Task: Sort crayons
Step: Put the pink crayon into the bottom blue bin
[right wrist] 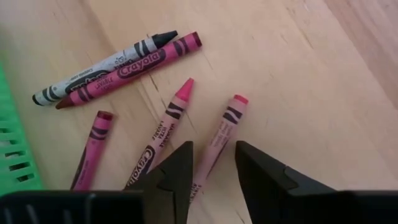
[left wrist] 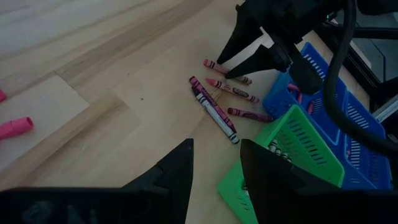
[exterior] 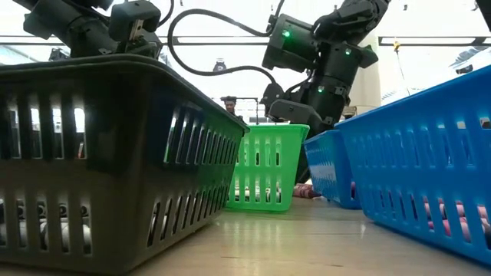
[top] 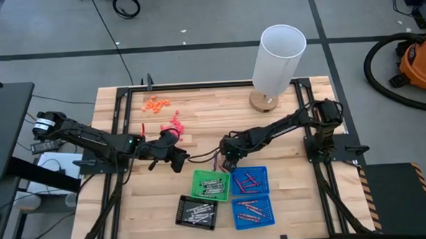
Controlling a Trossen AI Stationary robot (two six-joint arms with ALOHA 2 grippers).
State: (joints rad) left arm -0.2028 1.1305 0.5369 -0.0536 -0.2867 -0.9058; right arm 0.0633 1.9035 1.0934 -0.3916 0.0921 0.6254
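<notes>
Several loose crayons lie flat on the wooden table just beyond the green tray: one grey, the others pink or magenta. My right gripper is open and points steeply down over them, a finger on either side of one pink crayon, close above the table. My left gripper is open and holds nothing; it hovers to the left of the crayons, tilted down toward them. The high view shows the left gripper and the right gripper facing each other across the crayons.
Near the front edge stand a black tray and two blue trays, all holding crayons. Orange bits and coral-pink bits lie at the far left. A tall white cylinder on a round base stands at the far edge.
</notes>
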